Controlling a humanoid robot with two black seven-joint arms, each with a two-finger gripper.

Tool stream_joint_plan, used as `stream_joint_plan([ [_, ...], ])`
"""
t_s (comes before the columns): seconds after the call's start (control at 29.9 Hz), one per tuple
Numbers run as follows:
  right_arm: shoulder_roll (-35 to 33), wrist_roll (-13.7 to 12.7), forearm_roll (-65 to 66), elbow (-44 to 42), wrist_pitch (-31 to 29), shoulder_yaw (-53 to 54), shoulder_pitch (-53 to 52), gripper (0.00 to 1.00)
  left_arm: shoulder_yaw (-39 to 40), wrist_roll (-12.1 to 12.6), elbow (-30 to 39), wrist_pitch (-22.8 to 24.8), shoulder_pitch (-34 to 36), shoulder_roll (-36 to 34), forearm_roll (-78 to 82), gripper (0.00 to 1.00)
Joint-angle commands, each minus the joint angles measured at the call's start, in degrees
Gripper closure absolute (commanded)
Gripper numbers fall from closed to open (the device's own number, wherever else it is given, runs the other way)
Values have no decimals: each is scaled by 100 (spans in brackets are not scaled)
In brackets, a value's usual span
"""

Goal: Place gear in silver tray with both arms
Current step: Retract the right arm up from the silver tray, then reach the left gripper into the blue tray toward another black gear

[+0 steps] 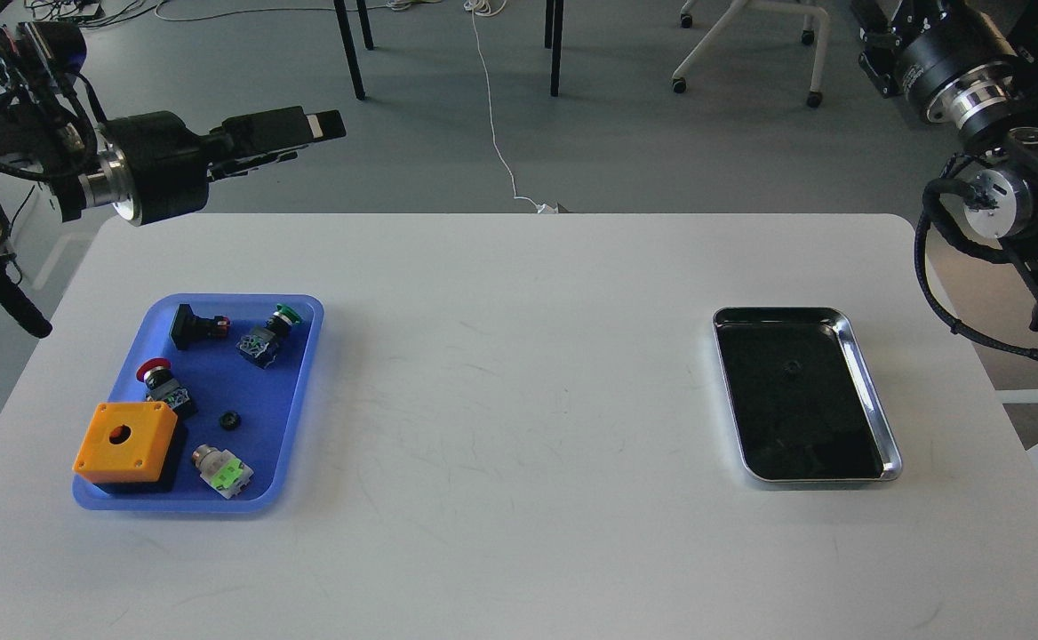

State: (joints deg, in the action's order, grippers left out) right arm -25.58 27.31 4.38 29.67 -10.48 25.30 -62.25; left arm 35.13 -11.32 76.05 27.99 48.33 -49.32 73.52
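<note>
The silver tray (874,418) lies on the right of the white table, and a small dark round thing (789,367) rests on its mirror-like bottom. A small black gear (231,420) lies in the blue tray (301,391) on the left. My left gripper (319,127) is held high over the table's far left edge, pointing right, well above and behind the blue tray. It is seen side-on, so its fingers cannot be told apart. My right arm (972,89) is raised at the top right, away from the silver tray. Its fingertips are out of frame.
The blue tray also holds an orange box (123,442), a red-capped push button (159,380), a green-capped one (268,336), a black switch (192,326) and a green-and-white part (224,471). Chair and table legs stand on the floor behind.
</note>
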Motion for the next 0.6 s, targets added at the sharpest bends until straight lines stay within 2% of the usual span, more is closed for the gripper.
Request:
stream_joint_plan([
  [0.0, -61, -16, -972, 4, -445, 352, 326, 2, -6, 7, 67, 1, -473, -8, 495, 4],
  [0.13, -105, -7, -1202, 22, -736, 756, 713, 2, -58, -2, 76, -163, -790, 10, 996, 5],
  [0.3, 9, 11, -1202, 83, -1079, 1100, 1188, 2, -550, -63, 164, -215, -852, -34, 2225, 8],
  [0.4, 166, 20, -1202, 83, -1106, 1100, 1268, 2, -954, -388, 164, -390, -835, -52, 3147, 11],
  [0.57, 228, 46, -1202, 83, -1106, 1118, 1276, 2, -1578, -792, 42, -926, -843, -60, 4590, 16],
])
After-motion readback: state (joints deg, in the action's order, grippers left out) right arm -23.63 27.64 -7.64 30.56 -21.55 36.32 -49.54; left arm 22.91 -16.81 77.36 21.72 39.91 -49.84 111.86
